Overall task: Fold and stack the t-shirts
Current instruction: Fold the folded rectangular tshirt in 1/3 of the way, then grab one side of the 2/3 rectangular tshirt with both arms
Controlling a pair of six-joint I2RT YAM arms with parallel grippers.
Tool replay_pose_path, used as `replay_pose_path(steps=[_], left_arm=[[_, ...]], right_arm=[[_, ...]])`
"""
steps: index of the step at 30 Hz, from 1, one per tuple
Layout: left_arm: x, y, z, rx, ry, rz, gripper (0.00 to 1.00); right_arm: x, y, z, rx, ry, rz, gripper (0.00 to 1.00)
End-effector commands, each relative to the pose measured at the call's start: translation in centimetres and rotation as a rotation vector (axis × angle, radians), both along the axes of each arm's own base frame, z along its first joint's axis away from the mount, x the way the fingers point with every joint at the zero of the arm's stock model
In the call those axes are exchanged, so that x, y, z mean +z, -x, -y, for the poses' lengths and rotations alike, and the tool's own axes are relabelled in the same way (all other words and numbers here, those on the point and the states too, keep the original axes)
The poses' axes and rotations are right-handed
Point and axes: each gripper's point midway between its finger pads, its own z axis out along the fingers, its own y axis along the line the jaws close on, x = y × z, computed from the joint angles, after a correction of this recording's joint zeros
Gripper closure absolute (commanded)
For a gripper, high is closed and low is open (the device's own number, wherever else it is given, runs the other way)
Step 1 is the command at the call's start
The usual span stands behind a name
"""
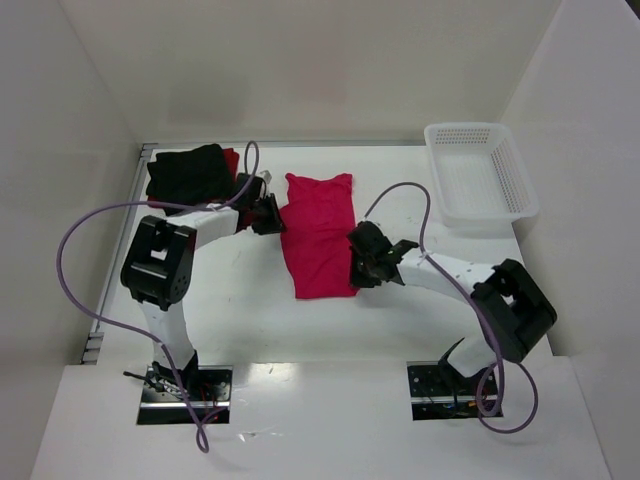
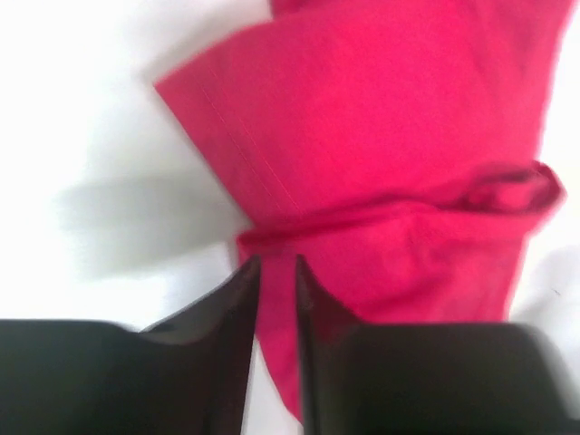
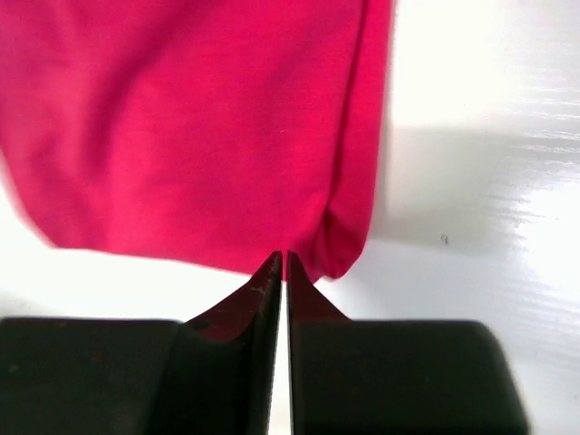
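1. Nearest the table's point(image 1: 250, 320) near edge, the right gripper point(image 3: 281, 258) sits at the near right corner of the crimson-pink t-shirt point(image 1: 318, 235). Its jaws are all but together, with only a hairline slit. The doubled hem ends right at the tips, and I cannot tell whether any cloth is nipped.
2. Farther in, the left gripper point(image 2: 276, 263) meets the shirt's left edge, just below the sleeve fold. Its jaws are a narrow gap apart, with a fold of cloth at the tips. Whether they pinch it I cannot tell.
3. The crimson-pink t-shirt lies mid-table as a long strip running near to far, its sides already turned in.
   - It looks light, limp and thin, so it will likely sag and unfold if lifted from one point.
   - The best hold is probably at the two near corners, through all the layers, to carry that end toward the far end.
4. At the far left corner a black t-shirt point(image 1: 188, 175) lies folded, with a darker red t-shirt point(image 1: 231, 160) showing at its right side.
5. At the far right corner is a white perforated basket point(image 1: 465, 127).
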Motion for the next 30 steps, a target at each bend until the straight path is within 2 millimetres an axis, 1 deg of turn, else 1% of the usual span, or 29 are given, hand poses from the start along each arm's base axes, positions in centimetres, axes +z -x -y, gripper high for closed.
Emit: replay_pose_path(steps=[1, 2, 3, 4, 5, 6, 8, 9, 10, 12, 13, 14, 15, 16, 17, 18, 19, 20, 21, 22, 23, 25, 26, 27, 28, 29, 30], left_arm=[[5.6, 0.3, 0.9, -0.073, 0.056, 0.092, 0.68], [5.8, 1.2, 0.9, -0.09, 0.057, 0.078, 0.66], [7.4, 2.0, 1.0, -0.105, 0.077, 0.099, 0.63], [7.7, 2.9, 1.0, -0.125, 0.084, 0.092, 0.62], [7.9, 4.1, 0.9, -0.135, 0.09, 0.069, 0.59], [8.4, 5.8, 1.1, -0.155, 0.102, 0.065, 0.57], [8.7, 7.9, 1.0, -0.18, 0.125, 0.039, 0.53], [9.5, 9.3, 1.3, -0.205, 0.139, 0.044, 0.48], [8.7, 10.8, 1.4, -0.218, 0.139, 0.011, 0.46], [8.5, 13.0, 2.2, -0.277, 0.166, -0.031, 0.43], [8.5, 13.7, 2.4, -0.283, 0.169, -0.043, 0.42], [7.5, 14.7, 2.5, -0.294, 0.163, -0.07, 0.42], [7.2, 15.2, 2.8, -0.295, 0.16, -0.08, 0.42], [6.7, 16.3, 3.5, -0.308, 0.165, -0.111, 0.4], [6.5, 16.8, 3.9, -0.328, 0.173, -0.114, 0.4], [5.6, 17.6, 4.1, -0.324, 0.173, -0.152, 0.4], [5.6, 17.9, 4.8, -0.338, 0.172, -0.146, 0.4], [4.9, 18.4, 4.9, -0.34, 0.168, -0.175, 0.4], [4.4, 18.4, 4.9, -0.336, 0.148, -0.178, 0.4], [3.4, 19.0, 4.7, -0.324, 0.142, -0.215, 0.4], [3.1, 19.4, 4.9, -0.324, 0.138, -0.219, 0.4], [2.2, 19.7, 5.1, -0.333, 0.131, -0.236, 0.42], [1.9, 20.0, 5.2, -0.342, 0.13, -0.238, 0.46], [1.6, 20.1, 5.5, -0.348, 0.121, -0.238, 0.47], [1.1, 20.2, 5.5, -0.34, 0.119, -0.256, 0.49], [1.1, 20.0, 5.6, -0.341, 0.11, -0.243, 0.5], [0.4, 19.8, 5.6, -0.332, 0.097, -0.249, 0.52]], right_arm=[[4.9, -1.7, -1.3, -0.002, -0.078, 0.129, 0.84], [5.9, -2.0, -1.8, 0.003, -0.105, 0.15, 0.63], [6.9, -2.0, -1.8, 0.002, -0.124, 0.173, 0.57], [7.8, -2.3, -2.1, 0.002, -0.14, 0.191, 0.53], [7.8, -2.3, -2.1, 0.002, -0.14, 0.192, 0.47], [8.3, -2.2, -2.2, 0.008, -0.155, 0.197, 0.33], [7.6, -1.8, -1.8, 0.015, -0.137, 0.184, 0.27], [6.7, -1.3, -1.4, 0.015, -0.121, 0.165, 0.13], [6.3, -1.1, -1.2, 0.015, -0.115, 0.158, 0.13], [5.5, -0.6, -0.8, 0.016, -0.101, 0.142, 0.11], [4.8, -0.4, -0.4, 0.01, -0.083, 0.133, 0.11], [4.4, -0.1, -0.2, 0.01, -0.069, 0.117, 0.11], [3.9, 0.1, 0.1, 0.01, -0.061, 0.107, 0.11], [3.2, 0.4, 0.3, 0.01, -0.046, 0.09, 0.11], [3.2, 0.4, 0.3, 0.01, -0.046, 0.089, 0.13], [2.4, 0.9, 0.4, 0.018, -0.042, 0.064, 0.15], [1.8, 1.2, 0.6, 0.019, -0.03, 0.049, 0.15], [1.3, 1.3, 0.6, 0.008, -0.022, 0.031, 0.18], [1.0, 1.2, 0.8, -0.007, -0.013, 0.027, 0.18], [0.6, 1.4, 1.0, -0.007, -0.001, 0.013, 0.21], [0.4, 1.5, 1.0, -0.007, 0.005, 0.006, 0.25], [-0.3, 1.8, 1.2, -0.019, 0.001, 0.0, 0.28], [-0.5, 2.0, 1.1, -0.022, -0.01, -0.007, 0.31], [-0.8, 2.1, 1.2, -0.022, -0.009, -0.009, 0.32], [-0.7, 2.0, 1.0, -0.032, -0.019, -0.006, 0.34], [-0.6, 1.6, 1.1, -0.039, -0.018, 0.008, 0.35], [-0.9, 1.9, 1.3, -0.039, -0.012, 0.001, 0.37]])
